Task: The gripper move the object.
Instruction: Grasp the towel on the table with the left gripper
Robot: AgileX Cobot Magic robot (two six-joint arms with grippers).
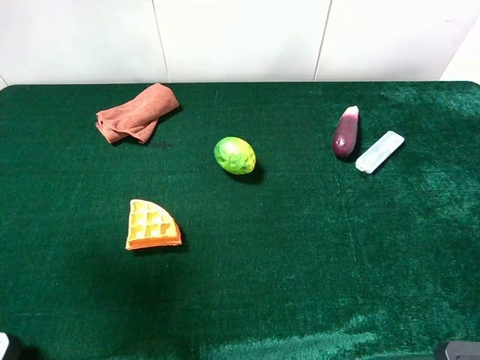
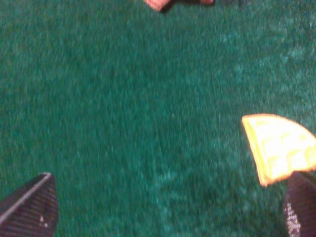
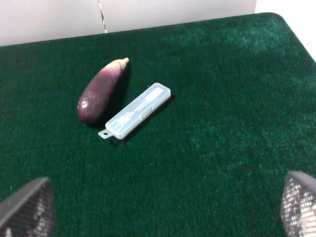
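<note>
Green plush cloth (image 1: 300, 300) covers the whole table, and its nap will drag on anything you slide, so lift rather than push. Nearest you, the left claw (image 2: 163, 210) hangs over bare cloth with its dark textured fingertips spread wide and nothing between them. The right claw (image 3: 163, 207) is likewise spread and empty. The task names no object. My reading is the flat yellow waffle wedge with orange edges (image 1: 152, 225), at lower left of the overhead frame, which shows just beside one left fingertip in the blurred wrist view. It looks low and rigid, gridded on top. Centre the claw over it, descend until the tips almost meet the cloth, and close across its two straight sides rather than the curved crust. Further back, at centre, sits the lumpy glossy green round fruit (image 1: 235, 155), which would likely roll. At upper right the smooth purple eggplant (image 1: 346, 133) lies just beside the clear flat plastic case (image 1: 379, 151). Farthest, at upper left, is the soft rust-brown bunched towel (image 1: 137, 112).
</note>
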